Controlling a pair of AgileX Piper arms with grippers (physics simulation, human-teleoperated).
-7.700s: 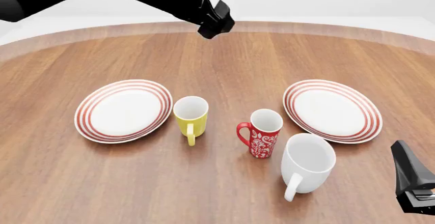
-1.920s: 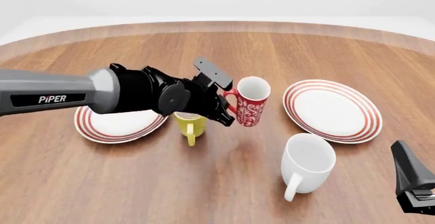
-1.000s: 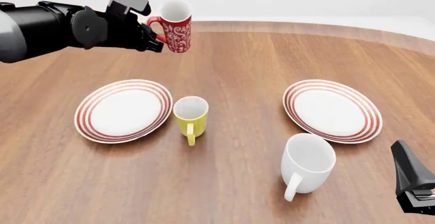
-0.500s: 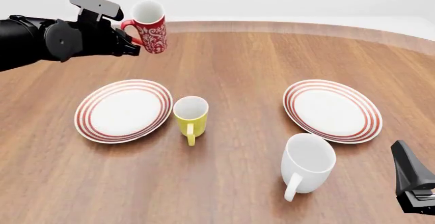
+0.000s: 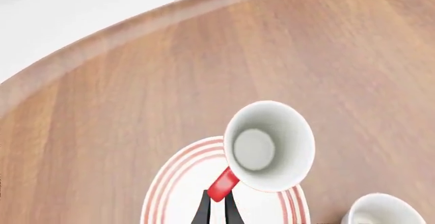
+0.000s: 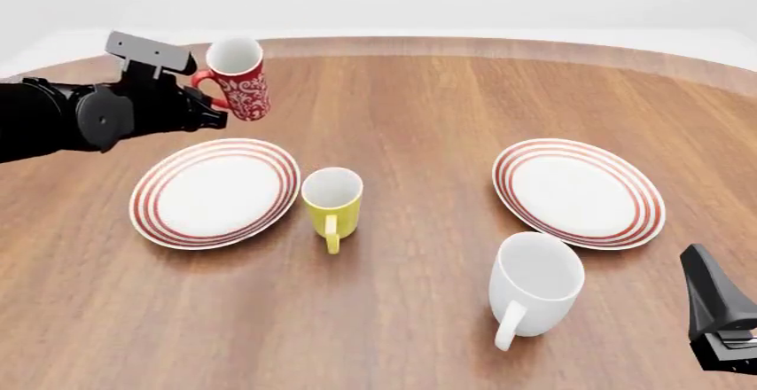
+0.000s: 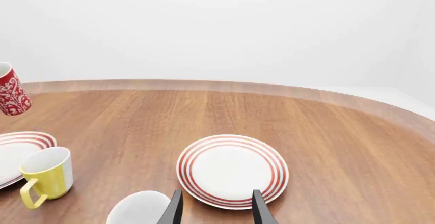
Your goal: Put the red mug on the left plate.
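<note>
The red mug [image 6: 240, 81], slim with a white floral pattern, hangs upright in the air above the far edge of the left plate [image 6: 213, 197]. My left gripper [image 6: 213, 105] is shut on its red handle. In the left wrist view the red mug [image 5: 269, 145] shows its white inside from above, the fingers [image 5: 206, 210] pinch the handle, and the ringed left plate [image 5: 161, 192] lies below it. My right gripper [image 7: 216, 211] is open and holds nothing. It rests low at the near right corner [image 6: 721, 319].
A yellow mug [image 6: 332, 204] stands just right of the left plate. A large white mug [image 6: 534, 285] stands near the front right. The identical right plate [image 6: 577, 191] lies behind it. The table's curved far edge runs behind the held mug.
Over the last second my left gripper has carried the red mug leftwards and down, nearer to the left plate. The right arm has not moved.
</note>
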